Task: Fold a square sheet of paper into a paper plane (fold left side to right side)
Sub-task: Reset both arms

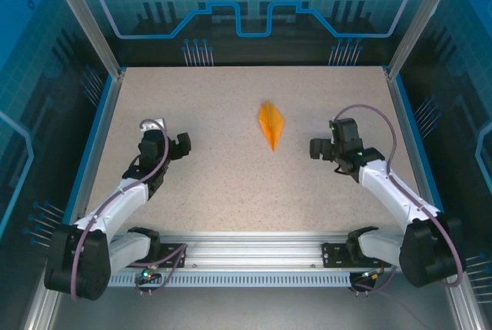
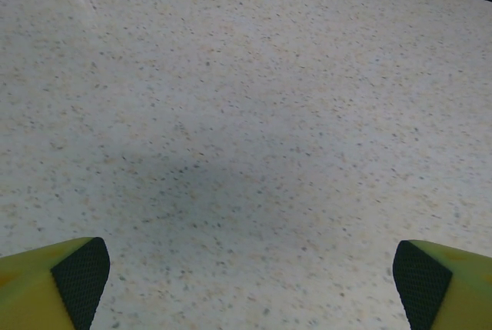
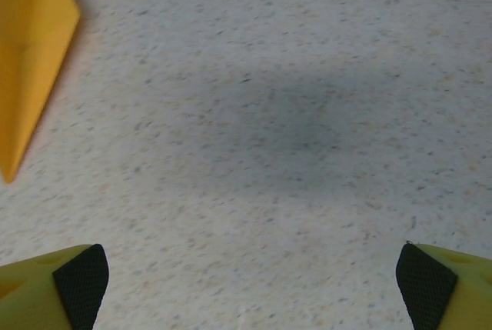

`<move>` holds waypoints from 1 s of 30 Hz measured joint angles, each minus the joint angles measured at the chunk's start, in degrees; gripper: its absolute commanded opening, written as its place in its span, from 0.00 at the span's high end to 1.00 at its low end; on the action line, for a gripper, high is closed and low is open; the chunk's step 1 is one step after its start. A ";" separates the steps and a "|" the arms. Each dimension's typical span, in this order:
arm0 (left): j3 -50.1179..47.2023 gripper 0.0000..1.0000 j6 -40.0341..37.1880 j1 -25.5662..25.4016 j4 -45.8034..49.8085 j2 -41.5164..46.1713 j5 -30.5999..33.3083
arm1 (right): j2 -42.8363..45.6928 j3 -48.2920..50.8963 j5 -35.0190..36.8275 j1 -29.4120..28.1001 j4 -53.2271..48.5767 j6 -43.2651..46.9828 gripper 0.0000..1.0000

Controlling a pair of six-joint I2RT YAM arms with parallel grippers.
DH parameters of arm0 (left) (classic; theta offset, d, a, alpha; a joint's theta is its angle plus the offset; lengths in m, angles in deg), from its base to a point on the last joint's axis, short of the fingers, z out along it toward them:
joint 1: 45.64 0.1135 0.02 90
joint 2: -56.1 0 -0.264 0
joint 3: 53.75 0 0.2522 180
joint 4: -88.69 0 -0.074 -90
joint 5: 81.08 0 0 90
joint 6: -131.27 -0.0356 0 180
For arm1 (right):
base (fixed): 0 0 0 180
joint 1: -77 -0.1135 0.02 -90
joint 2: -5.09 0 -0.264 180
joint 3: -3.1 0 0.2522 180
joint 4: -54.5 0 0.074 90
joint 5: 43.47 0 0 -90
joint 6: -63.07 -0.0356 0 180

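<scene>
While left hand (image 2: pixel 250 276) and right hand (image 3: pixel 250 276) gape, the pointed paper plane (image 1: pixel 270 122) lies on speckled table (image 1: pixel 215 184).

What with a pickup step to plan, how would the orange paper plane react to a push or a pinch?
The paper plane is thin folded paper, so it would probably feel light and slide on the smooth table when nudged. Its creases likely stiffen it lengthwise, yet a firm pinch could crush it. It looks flat, so rolling seems unlikely.

One paper plane (image 1: pixel 270 124) was counted, upper centre of the frame. Two grippers were counted: left gripper (image 1: pixel 183 145) and right gripper (image 1: pixel 314 148). One table (image 1: pixel 215 191) was seen.
</scene>
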 measured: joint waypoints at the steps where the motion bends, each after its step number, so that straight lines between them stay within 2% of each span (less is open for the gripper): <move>1: -0.37 0.01 -1.29 0.13 -1.51 -0.74 0.20 | 0.61 2.23 -0.11 1.03 3.06 0.79 0.00; 7: -3.19 0.01 -7.56 0.63 -13.68 -7.04 -1.42 | -0.07 8.35 -4.46 4.68 17.35 7.72 0.00; 14: -4.76 0.01 -12.57 2.08 -24.87 -14.97 -7.48 | -7.91 14.62 -8.74 5.46 37.83 13.29 0.00; 20: -7.87 0.01 -13.05 6.54 -37.70 -21.81 -12.52 | -10.43 16.26 -11.78 5.66 49.03 18.29 0.00; 25: -6.84 0.01 -13.00 7.48 -37.13 -24.37 -15.78 | -17.92 16.85 -13.53 6.95 58.60 19.63 0.00; 30: -5.25 0.01 -12.90 8.09 -37.33 -24.37 -16.87 | -20.11 16.70 -14.36 9.94 58.93 18.78 0.00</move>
